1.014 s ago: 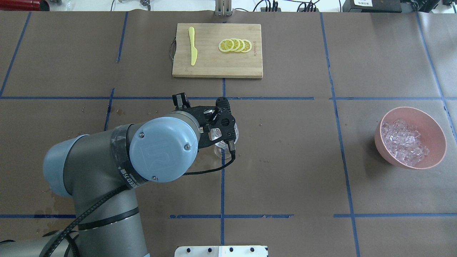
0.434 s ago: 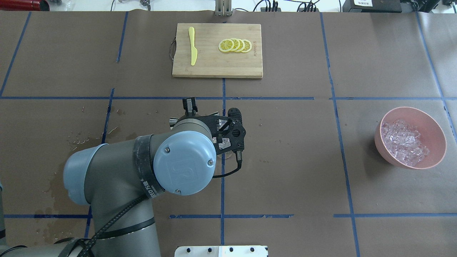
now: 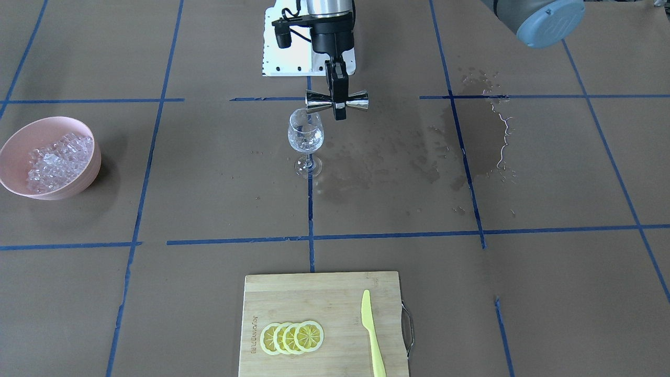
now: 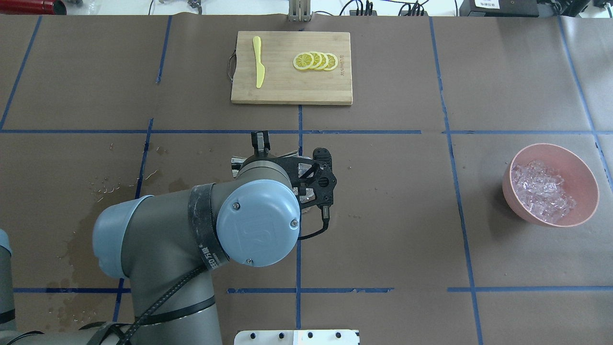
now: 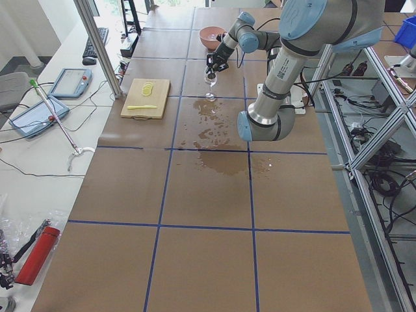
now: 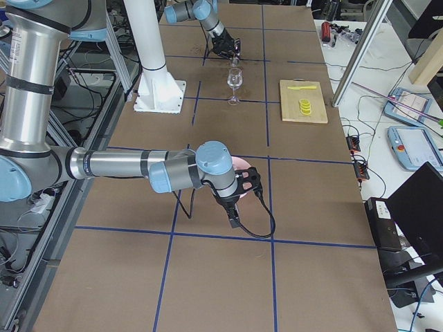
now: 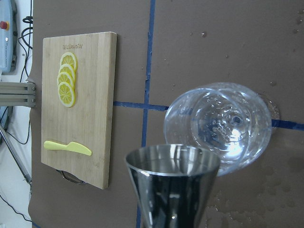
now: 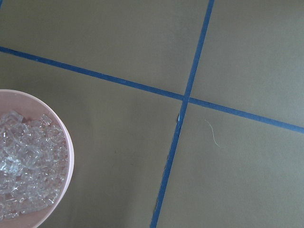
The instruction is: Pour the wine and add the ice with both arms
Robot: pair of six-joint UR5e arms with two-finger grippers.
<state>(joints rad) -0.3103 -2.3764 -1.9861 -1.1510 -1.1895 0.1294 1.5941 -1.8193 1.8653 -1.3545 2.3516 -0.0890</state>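
My left gripper [image 3: 337, 104] is shut on the waist of a steel jigger [image 3: 337, 102], which lies on its side. One jigger mouth is right over the rim of a clear wine glass [image 3: 305, 137]. The left wrist view looks past the jigger cup [image 7: 173, 190] into the glass [image 7: 223, 123], which shows only clear droplets; no wine is in view. The ice [image 3: 52, 159] fills a pink bowl [image 3: 52, 121] far off to the side. My right gripper [image 6: 242, 185] hovers beside that bowl, and I cannot tell its state. Its wrist view catches the ice [image 8: 23, 166].
A bamboo cutting board [image 3: 335, 303] holds lemon slices [image 3: 291, 337] and a yellow knife [image 3: 371, 335] on the far side from me. Wet stains [image 3: 471, 131] darken the brown paper under my left arm. The white base plate [image 3: 293, 57] sits behind the glass.
My left arm has shifted a little to the right, holding the jigger on its side above the glass. The bowl and the board have not moved.
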